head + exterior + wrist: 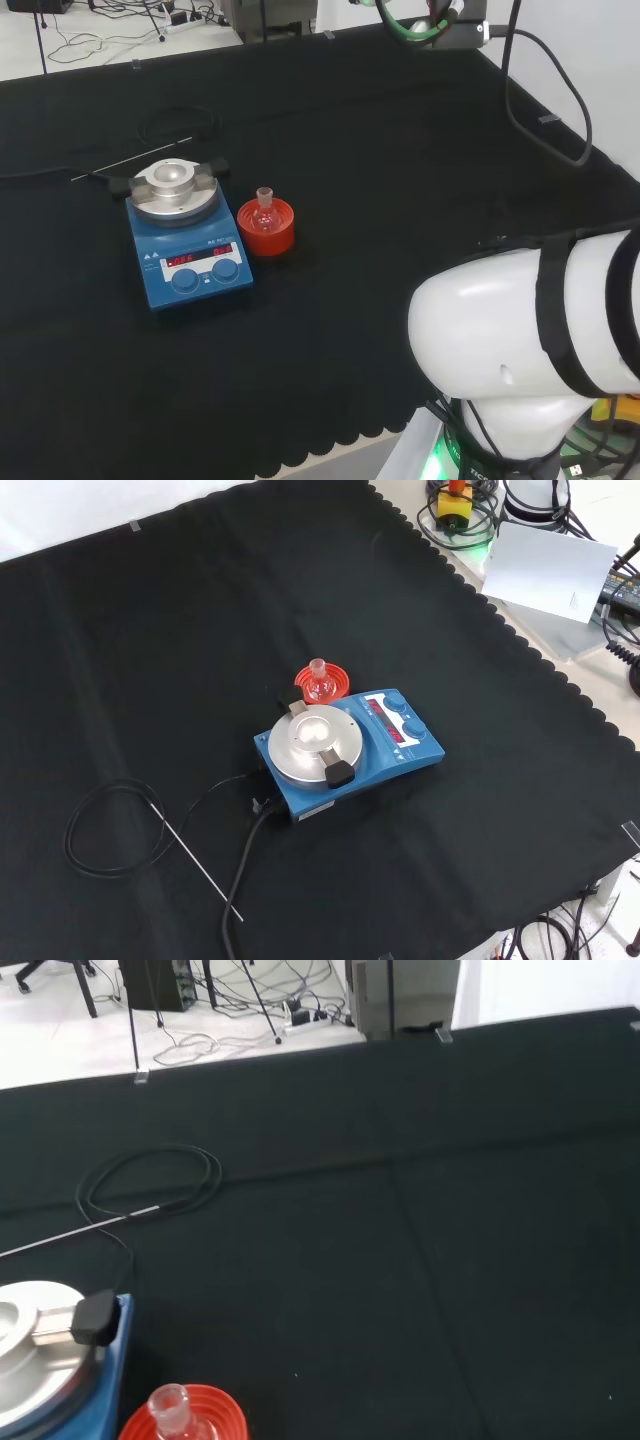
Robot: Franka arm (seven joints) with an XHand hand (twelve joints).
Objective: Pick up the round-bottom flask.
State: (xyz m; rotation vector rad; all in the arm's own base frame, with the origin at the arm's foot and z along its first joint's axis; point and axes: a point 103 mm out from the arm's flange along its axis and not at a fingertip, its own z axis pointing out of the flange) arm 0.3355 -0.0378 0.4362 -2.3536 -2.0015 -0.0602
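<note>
Near mid-tabletop (380, 180), black cloth throughout: small round-bottom flask (264, 212) seated upright in red ribbed stand (266, 229), neck up, presumably kept there because a round base would roll. Just beside blue stirrer plate (190, 262) — to its right in head view, behind it in front view. Round metal top (314, 744) of plate bare, black clamp pieces at two sides. Thin metal probe (195, 855) and coiled black cable (105, 825) lying loose on cloth, well apart from flask. Flask untouched, nothing near neck; pick-up judged not yet begun. White arm link (530, 340) large at head view's right. Hand's state: cannot tell. Clear glass hard to read; contents of bulb uncertain, bulb largely sunk in stand. Wrist view cuts off flask (170, 1412) below neck.
</note>
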